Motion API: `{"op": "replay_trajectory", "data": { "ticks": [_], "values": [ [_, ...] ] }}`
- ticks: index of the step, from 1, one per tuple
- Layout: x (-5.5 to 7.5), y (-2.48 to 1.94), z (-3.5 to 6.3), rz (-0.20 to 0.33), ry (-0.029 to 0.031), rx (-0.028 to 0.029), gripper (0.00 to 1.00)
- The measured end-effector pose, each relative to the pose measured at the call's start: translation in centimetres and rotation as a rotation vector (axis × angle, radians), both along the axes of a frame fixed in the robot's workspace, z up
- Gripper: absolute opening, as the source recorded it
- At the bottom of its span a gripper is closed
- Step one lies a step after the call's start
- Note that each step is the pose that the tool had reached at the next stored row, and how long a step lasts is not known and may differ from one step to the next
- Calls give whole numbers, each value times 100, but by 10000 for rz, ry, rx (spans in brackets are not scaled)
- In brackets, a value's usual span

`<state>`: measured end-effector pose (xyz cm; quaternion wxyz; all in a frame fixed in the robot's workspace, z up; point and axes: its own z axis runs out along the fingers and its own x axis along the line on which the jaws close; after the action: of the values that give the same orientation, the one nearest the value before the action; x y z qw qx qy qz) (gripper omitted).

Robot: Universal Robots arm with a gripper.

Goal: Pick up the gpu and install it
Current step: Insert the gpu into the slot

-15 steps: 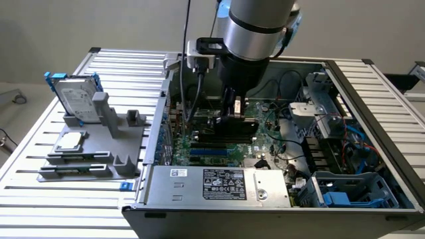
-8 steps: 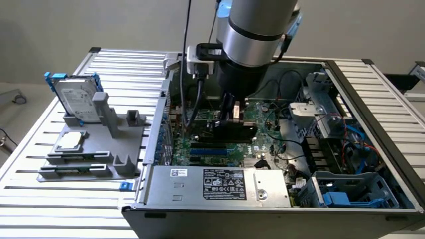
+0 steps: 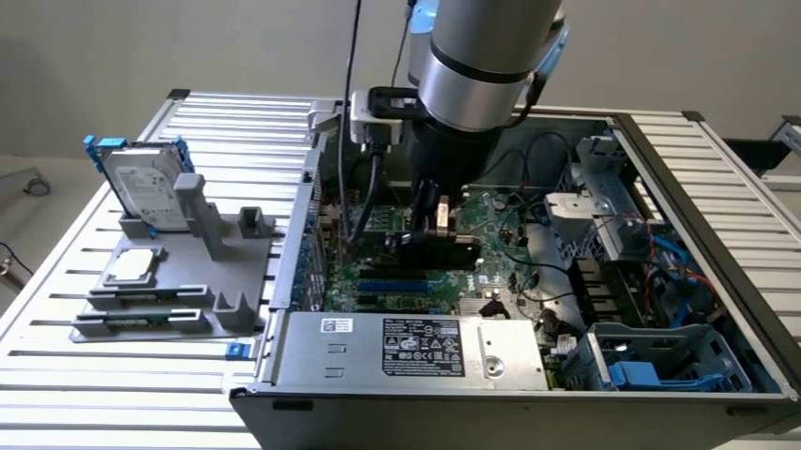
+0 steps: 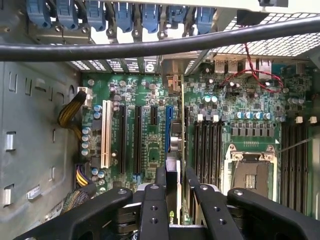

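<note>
The gpu (image 3: 441,249) hangs inside the open computer case (image 3: 288,281), just above the green motherboard (image 3: 414,281), its black cover facing the camera in the exterior view. My gripper (image 3: 432,220) is shut on its upper edge. In the wrist view my gripper (image 4: 175,176) clamps the card edge-on, and the gpu (image 4: 173,200) runs on as a thin line beside the blue expansion slot (image 4: 168,127). Whether the card's lower edge touches the slot is hidden.
Black slots (image 4: 122,140) and a white slot (image 4: 105,132) lie beside the blue one; the processor socket (image 4: 250,175) is on the other side. A black cable (image 4: 150,47) crosses overhead. On the exterior view's left, a grey stand (image 3: 188,300) holds a hard drive (image 3: 144,187) and a processor chip (image 3: 135,265).
</note>
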<state>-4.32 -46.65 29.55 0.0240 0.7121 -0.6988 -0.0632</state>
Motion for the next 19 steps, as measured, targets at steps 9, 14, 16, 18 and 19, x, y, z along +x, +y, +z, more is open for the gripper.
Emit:
{"op": "replay_trajectory", "data": {
  "ticks": [9,14,16,18,19],
  "values": [
    [-26,-1,-53,0,79,-10,26],
    [-35,-7,-114,1,194,-12,26],
    [-43,-7,-132,1,222,-11,26],
    [-54,-12,-138,1,248,-12,26],
    [-56,-15,-139,1,265,-12,26]
  ]
}}
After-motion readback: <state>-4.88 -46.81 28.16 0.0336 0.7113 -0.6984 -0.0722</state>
